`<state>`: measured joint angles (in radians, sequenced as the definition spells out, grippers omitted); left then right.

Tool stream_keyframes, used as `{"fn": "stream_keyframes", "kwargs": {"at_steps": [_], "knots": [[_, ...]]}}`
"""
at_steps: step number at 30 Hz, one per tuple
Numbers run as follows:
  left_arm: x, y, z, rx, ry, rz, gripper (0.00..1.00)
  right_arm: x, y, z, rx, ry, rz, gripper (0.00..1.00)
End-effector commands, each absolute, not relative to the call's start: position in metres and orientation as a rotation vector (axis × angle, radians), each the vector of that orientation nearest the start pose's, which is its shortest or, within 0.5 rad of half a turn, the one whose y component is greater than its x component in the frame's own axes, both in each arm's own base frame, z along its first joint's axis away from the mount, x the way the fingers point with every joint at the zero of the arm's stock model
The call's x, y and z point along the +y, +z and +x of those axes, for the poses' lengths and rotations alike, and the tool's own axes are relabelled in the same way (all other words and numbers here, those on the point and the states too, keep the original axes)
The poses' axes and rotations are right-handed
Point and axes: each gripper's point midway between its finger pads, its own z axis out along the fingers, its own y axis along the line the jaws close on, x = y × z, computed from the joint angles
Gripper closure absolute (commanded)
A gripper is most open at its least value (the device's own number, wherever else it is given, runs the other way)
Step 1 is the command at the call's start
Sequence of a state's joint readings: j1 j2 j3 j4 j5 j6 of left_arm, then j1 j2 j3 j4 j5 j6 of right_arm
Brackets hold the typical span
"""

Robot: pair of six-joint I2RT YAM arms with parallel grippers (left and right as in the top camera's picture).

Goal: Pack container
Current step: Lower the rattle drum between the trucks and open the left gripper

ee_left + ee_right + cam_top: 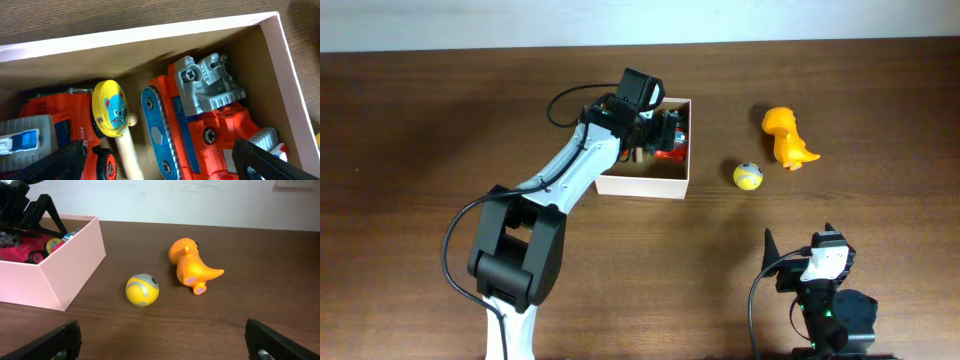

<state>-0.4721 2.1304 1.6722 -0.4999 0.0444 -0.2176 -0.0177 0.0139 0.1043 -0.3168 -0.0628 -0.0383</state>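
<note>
Cardboard-lined container (642,186): square shallow box, thin white walls, tan inside, open top; mid-worktop, toward the far edge.
Worktop (420,130): dark brown wood, carries everything.
Contents (left wrist view): orange plastic fire truck (60,125) at left; yellow round disc with blue mouse face on a pale wooden stick (111,107) in the middle; orange tracked toy vehicle with blue belt and grey engine block (200,115) at right, close to the wall, contact not resolvable.
Loose toys: small yellow ball with grey patch (748,176) just right of the container, apart from its wall; orange plastic dinosaur (788,138) farther right and back, near the ball, not touching.
L arm: stretched forward and rightward from its base at the near edge; left end effector (159,150) above the container interior, pointing down, jaws spread wide, nothing gripped.
R arm: folded low at the near right; right end effector (162,340) aimed forward along the wood, jaws apart, empty.
Key relation: ball ahead of right end effector, slightly left; dinosaur ahead, slightly right, farther; container ahead-left. Right arm clearly nearer both.
Dinosaur long axis: roughly far-to-near in overhead view, tail end toward near right; probably wants jaws closing across the body.
Stage (judgement): partly packed, two toys out.
Next (judgement): right arm to ball, then carry left over the wall.
Risk: ball may roll off a glancing touch.
</note>
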Motion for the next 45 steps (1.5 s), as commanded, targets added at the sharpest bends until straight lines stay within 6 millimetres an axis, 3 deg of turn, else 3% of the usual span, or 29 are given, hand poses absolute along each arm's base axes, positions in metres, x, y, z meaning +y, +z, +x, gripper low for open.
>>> {"fn": "stream_keyframes", "kwargs": {"at_steps": [1,8,14,20,24,27,32,34,39,42,45], "knots": [[-0.251,0.082,0.49,2.529,-0.295,0.327,0.04,0.009,0.143,0.234,1.793,0.023,-0.08,0.01],[-0.251,0.082,0.49,2.53,-0.299,0.329,0.05,0.009,0.143,0.234,1.792,0.022,-0.08,0.01],[-0.251,0.083,0.49,2.529,-0.299,0.328,0.36,0.009,0.143,0.234,1.792,0.022,-0.079,0.01],[-0.251,0.083,0.49,2.529,-0.299,0.328,0.45,0.009,0.143,0.234,1.793,0.023,-0.08,0.01],[-0.252,0.085,0.492,2.517,-0.303,0.327,0.44,0.009,0.143,0.234,1.792,0.022,-0.08,0.01],[-0.255,0.098,0.498,2.489,-0.312,0.324,0.44,0.009,0.143,0.234,1.792,0.023,-0.08,0.01],[-0.256,0.148,0.511,2.401,-0.266,0.387,0.44,0.009,0.143,0.234,1.792,0.023,-0.08,0.01],[-0.242,0.171,0.515,2.383,-0.162,0.383,0.43,0.009,0.143,0.234,1.792,0.022,-0.08,0.01],[-0.177,0.215,0.509,2.396,0.187,0.264,0.21,0.009,0.143,0.234,1.792,0.022,-0.08,0.01],[-0.134,0.231,0.499,2.426,0.321,0.196,0.06,0.009,0.143,0.234,1.793,0.023,-0.08,0.01],[-0.095,0.238,0.488,2.474,0.373,0.129,0.01,0.009,0.143,0.234,1.792,0.022,-0.08,0.01]]}}
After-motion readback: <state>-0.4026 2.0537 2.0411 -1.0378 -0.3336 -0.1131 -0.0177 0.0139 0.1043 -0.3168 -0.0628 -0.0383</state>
